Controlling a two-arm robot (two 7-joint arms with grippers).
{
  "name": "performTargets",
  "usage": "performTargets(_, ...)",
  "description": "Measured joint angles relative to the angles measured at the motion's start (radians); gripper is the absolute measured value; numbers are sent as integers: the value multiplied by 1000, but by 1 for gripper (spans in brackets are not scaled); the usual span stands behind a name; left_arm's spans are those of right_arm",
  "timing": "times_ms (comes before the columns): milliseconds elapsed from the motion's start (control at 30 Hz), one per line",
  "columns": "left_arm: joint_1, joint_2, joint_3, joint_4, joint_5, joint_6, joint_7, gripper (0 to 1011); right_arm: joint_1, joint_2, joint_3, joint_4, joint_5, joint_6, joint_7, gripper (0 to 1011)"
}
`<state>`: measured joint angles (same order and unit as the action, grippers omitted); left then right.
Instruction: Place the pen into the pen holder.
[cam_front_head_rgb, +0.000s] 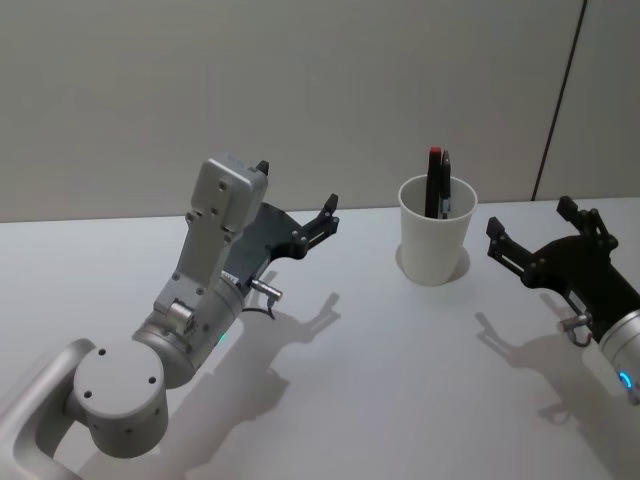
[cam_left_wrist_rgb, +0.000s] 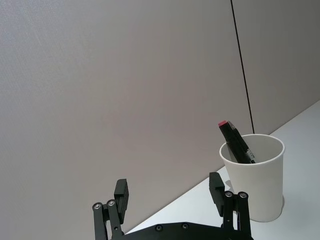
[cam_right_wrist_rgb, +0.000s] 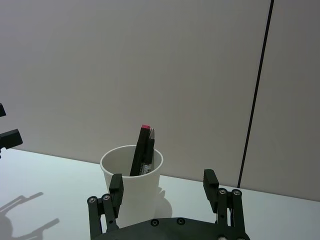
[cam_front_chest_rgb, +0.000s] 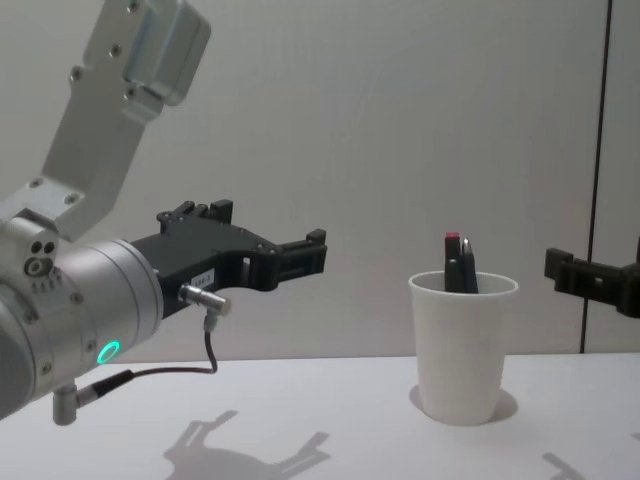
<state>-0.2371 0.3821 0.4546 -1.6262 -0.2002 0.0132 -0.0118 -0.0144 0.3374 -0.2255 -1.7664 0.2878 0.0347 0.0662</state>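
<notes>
**Pen stands in the cup, both tools released**

On the left, the left tool (cam_front_head_rgb: 296, 196) hangs above the pale grey bench (cam_front_head_rgb: 380, 380) with its black fingers (cam_left_wrist_rgb: 122, 192) spread apart and nothing between them, well apart from the cup. Its shadow falls on the bench below.

Near the middle stands the pen holder, a plain white tapered paper cup with a rolled rim (cam_front_head_rgb: 436, 232), upright on the bench. The black pen with a red cap end (cam_front_head_rgb: 438, 180) rests inside it, leaning against the rim, its upper end poking out above the top (cam_front_chest_rgb: 459, 264).

On the right, the right tool (cam_front_head_rgb: 528, 225) hovers near the cup without touching it, its black fingers (cam_right_wrist_rgb: 210, 181) likewise parted and empty, pointing toward the cup.
</notes>
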Motion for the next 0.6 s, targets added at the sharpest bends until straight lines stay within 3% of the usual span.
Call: performTargets(600,0,0,0,0,0,0,1,1001,0,0,0,-1,-1,0,0,1001)
